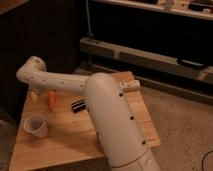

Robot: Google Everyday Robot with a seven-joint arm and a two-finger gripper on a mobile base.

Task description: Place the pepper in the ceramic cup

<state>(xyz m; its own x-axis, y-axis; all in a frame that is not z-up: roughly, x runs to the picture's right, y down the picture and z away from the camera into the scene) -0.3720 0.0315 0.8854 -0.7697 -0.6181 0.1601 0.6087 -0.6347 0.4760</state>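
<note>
The small orange-red pepper (pixel 51 100) is at the back left of the wooden table (pixel 65 142), pointing down; I cannot tell whether it rests on the wood or is held. The pale ceramic cup (pixel 36 125) stands upright in front of it, near the table's left edge, and looks empty. My white arm reaches across the table from the lower right to the far left. My gripper (pixel 35 94) hangs below the wrist at that end, just left of the pepper and above and behind the cup.
A flat black bar (pixel 77 105) lies just right of the pepper, partly behind my arm. A small pale object (pixel 131 86) sits at the table's back right corner. A dark wall and a metal shelf rail (pixel 150 57) stand behind the table.
</note>
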